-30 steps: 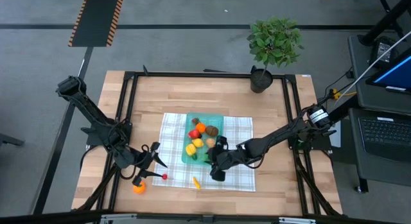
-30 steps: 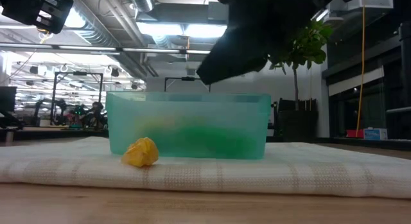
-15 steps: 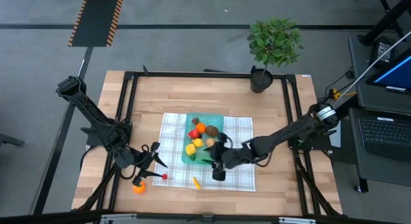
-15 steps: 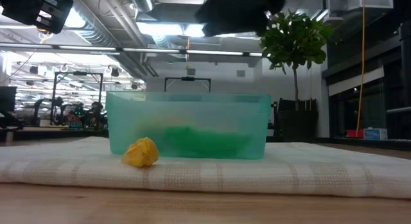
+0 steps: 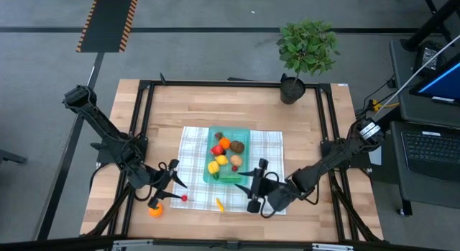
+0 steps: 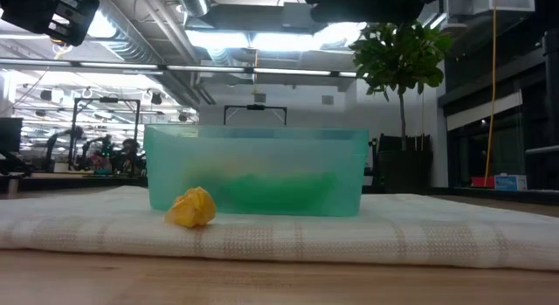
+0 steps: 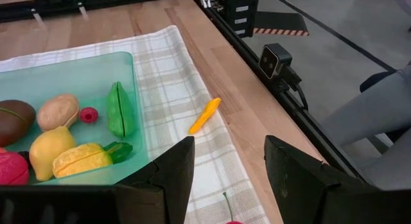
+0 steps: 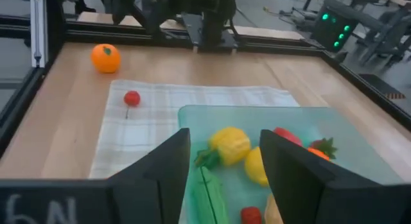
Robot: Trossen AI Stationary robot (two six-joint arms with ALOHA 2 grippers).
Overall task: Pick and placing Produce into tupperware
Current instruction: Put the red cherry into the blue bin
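The teal tupperware [image 5: 228, 157] stands on the checked cloth and holds several toy pieces: red, orange, yellow, brown, and a green pod [image 7: 119, 108] by its near wall. Loose produce: an orange [image 5: 155, 210] on the bare wood, a red cherry [image 5: 185, 197] and a yellow-orange piece [image 5: 219, 203] on the cloth. My right gripper [image 5: 254, 185] is open and empty, hovering over the container's near right corner. My left gripper [image 5: 172, 180] is open above the cloth's near left corner.
A potted plant [image 5: 305, 53] stands at the table's far right. The dark frame rails [image 5: 144, 121] run along the table's sides. Bare wood [image 5: 215, 107] lies beyond the cloth. In the low view the yellow piece [image 6: 192, 207] lies in front of the container [image 6: 258, 169].
My right gripper has drawn back from the tupperware's near edge toward the table's right and near side, rising out of the low view. The green pod stays lying inside the container by its near wall. The left arm has kept still.
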